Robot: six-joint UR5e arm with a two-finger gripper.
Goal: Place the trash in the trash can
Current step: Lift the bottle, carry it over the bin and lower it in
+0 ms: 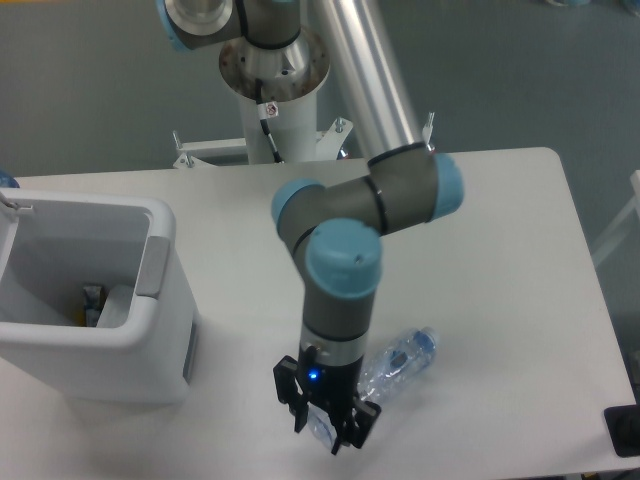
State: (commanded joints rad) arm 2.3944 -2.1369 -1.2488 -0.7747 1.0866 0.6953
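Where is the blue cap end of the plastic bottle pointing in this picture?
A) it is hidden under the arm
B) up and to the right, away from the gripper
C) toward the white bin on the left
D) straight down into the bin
B: the plastic bottle is held slanted above the table, its blue cap at the upper right end and its other end at the gripper.

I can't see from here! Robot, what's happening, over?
Gripper closed on bottle's bottom end. Bottle looks lifted, blue cap end up-right. Trash can off to its left, nothing between.
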